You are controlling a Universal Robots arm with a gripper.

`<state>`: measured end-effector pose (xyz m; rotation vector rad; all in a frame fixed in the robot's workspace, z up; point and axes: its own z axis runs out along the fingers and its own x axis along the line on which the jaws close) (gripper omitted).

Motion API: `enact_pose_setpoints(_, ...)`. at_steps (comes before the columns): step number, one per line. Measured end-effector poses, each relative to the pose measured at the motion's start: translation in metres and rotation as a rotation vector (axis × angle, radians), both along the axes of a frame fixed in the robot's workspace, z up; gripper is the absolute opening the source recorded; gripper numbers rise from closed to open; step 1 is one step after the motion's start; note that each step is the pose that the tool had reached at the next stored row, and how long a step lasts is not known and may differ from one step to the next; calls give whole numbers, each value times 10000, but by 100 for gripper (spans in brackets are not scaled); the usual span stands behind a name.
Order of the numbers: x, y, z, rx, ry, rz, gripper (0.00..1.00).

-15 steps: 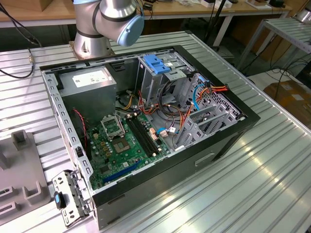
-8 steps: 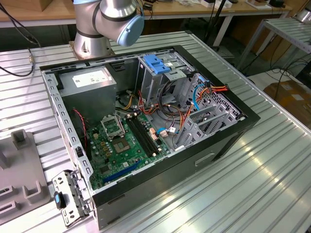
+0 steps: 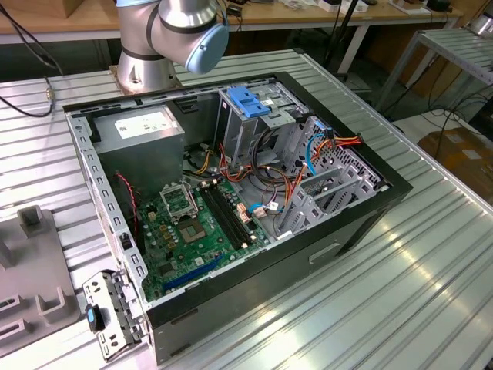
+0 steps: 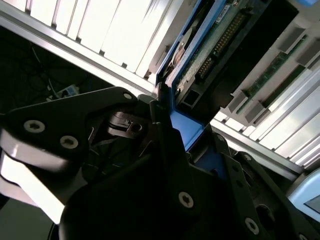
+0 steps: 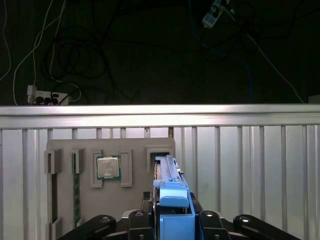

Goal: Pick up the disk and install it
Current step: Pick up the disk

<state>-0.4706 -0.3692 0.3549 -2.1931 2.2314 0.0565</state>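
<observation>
My gripper (image 5: 173,204) is clamped on the disk (image 5: 168,170). In the first wrist view a black finger (image 5: 146,210) presses against each side of its blue carrier frame, and I see no gap between them. The disk is held on edge in the air, above a slot of the grey holder tray (image 5: 135,146). That tray lies on the slatted aluminium table (image 5: 250,165).

In the second wrist view the disk's green circuit-board face and its row of connector pins show, and the blue frame runs down between my fingers (image 4: 161,125).

Beside the disk's slot the tray holds a processor chip (image 5: 108,167) in a square pocket. Farther along, a memory stick (image 5: 76,186) stands in a narrow groove. Past the table's far edge the floor is dark, with loose cables and a power strip (image 5: 47,99).

In the exterior view the open computer case (image 3: 254,293) lies on the table with its open side up. The motherboard (image 3: 192,223) covers its floor, and the power supply (image 3: 146,131) sits in the far corner toward the exterior view's left. The grey drive cage (image 3: 243,135) stands at the far side with a blue latch piece (image 3: 248,102) on top. My arm's base (image 3: 146,65) stands on the table just behind the case. The holder tray lies at the exterior view's left, apart from the case.
</observation>
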Motion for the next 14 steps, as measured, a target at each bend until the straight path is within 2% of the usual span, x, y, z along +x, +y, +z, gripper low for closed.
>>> enact_pose_setpoints(9,1,0,154,35,1,1,37)
enact_pose_setpoints(14,0,0,268,60,0,0,37)
